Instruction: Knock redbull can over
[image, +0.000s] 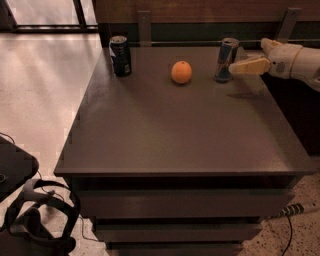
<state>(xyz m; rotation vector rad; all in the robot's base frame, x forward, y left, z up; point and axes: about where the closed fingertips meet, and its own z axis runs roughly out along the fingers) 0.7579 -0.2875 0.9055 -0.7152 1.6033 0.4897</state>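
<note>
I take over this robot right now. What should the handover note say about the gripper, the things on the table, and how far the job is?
Gripper: reaches in from the picture's right over the far part of the table, with its tip at mid-height of the redbull can. I cannot tell whether it touches the can.
Things: the redbull can stands upright, far right. The orange sits to its left, apart from it. The black can stands at the far left corner.
Done: the gripper is placed beside the can.
Left: the can is not yet knocked over. A sideways push would probably tip it toward the orange.
</note>
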